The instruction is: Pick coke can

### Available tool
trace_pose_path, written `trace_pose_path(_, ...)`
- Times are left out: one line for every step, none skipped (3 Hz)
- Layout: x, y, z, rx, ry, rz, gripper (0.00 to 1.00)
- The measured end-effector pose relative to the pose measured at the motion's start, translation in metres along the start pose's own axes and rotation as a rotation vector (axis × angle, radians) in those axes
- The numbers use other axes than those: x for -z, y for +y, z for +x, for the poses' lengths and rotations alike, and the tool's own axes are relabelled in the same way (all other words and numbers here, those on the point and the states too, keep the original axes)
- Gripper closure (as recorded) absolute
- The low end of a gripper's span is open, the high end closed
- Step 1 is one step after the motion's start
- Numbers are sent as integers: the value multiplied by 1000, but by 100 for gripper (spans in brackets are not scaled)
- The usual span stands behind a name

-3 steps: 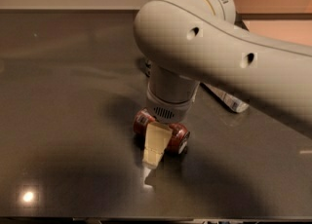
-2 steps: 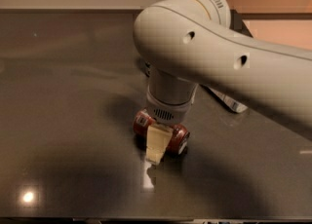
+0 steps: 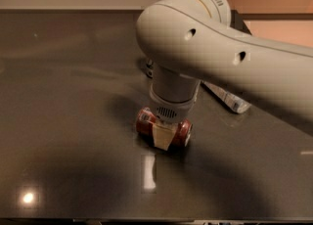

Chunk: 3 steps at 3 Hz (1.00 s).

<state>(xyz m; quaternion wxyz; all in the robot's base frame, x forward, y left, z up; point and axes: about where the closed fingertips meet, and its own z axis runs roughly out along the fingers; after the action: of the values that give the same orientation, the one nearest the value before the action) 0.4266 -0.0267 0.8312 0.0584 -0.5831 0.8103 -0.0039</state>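
Gripper (image 3: 165, 131) sits down over the coke can (image 3: 182, 132), lying on its side mid-counter toward the front edge; clamped or not, cannot tell; risk: the round can rolls or slips free if held off-centre.

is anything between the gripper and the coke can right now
Nothing visible does. The gripper is down right on the coke can, which lies on its side on the dark table. The plastic bottle lies apart, farther back.
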Motion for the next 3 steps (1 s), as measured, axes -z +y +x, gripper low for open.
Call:
trace_pose_path(14, -2, -1, 20, -4, -12, 87)
trace_pose_path(44, -6, -6, 66, -32, -39, 100)
trace_pose_path(86, -12, -14, 130, -79, -62, 100)
